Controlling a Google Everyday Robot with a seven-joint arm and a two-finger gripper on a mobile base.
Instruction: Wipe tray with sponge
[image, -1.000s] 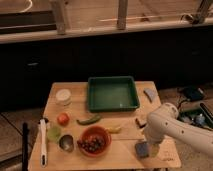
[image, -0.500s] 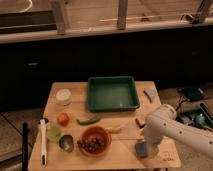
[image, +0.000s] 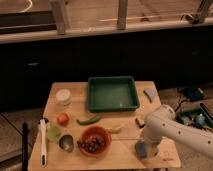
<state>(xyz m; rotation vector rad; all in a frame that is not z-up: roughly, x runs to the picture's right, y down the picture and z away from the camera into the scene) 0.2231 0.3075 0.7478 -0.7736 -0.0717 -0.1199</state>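
Tool (image: 146, 144) is down at the 5 o'clock corner of the counter (image: 75, 92), right at the sponge (image: 140, 149); can't tell if it's open or gripping. Sponge looks not yet lifted. Tray (image: 112, 95) sits at 12 o'clock, well apart, so wiping is likely not started. Arm (image: 175, 130) comes in from 3 o'clock, bent, wrist pointing down.

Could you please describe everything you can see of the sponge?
The sponge is a small blue-grey rectangular pad, soft-looking, lying flat near the front right corner of the wooden table, right of the red bowl and well clear of the green tray. The gripper hangs directly over its right side, hiding part of it; contact cannot be made out.
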